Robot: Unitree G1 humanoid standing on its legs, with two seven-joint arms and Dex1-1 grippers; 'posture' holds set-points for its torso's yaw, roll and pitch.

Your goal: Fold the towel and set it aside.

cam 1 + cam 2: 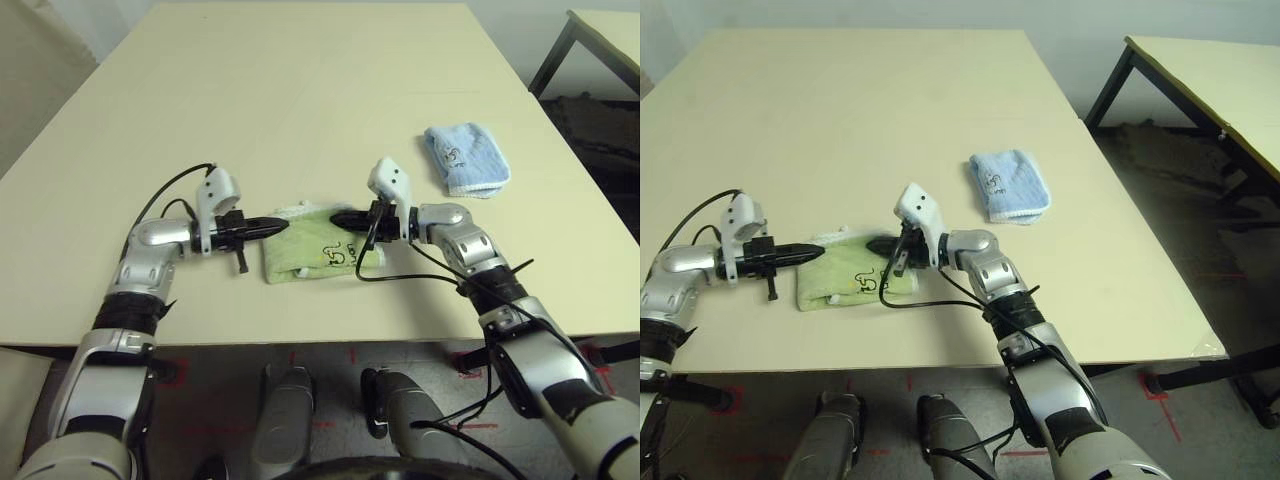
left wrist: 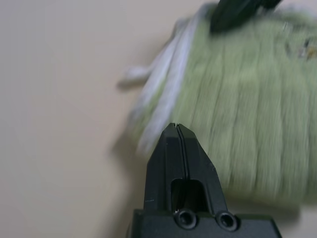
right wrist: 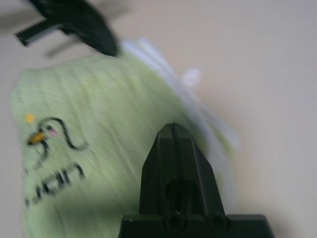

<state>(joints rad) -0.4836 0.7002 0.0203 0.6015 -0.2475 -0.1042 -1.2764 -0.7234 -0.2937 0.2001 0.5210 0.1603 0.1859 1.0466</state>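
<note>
Nearest me, the green towel (image 1: 312,252) lies folded into a small rectangle on the counter (image 1: 300,120). My left end effector (image 1: 278,226) and right end effector (image 1: 338,219) meet over its far edge, fingers pressed shut, holding nothing. The folding looks done; moving it aside remains. Farther right lies a blue towel (image 1: 465,158).

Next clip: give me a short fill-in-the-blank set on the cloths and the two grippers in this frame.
1. The folded light green terry towel lies between the left gripper and the ____ gripper.
2. Both grippers' jaws are ____.
3. The smaller folded terry towel lying apart on the cream table is light ____.

Missing words: right; shut; blue
</note>
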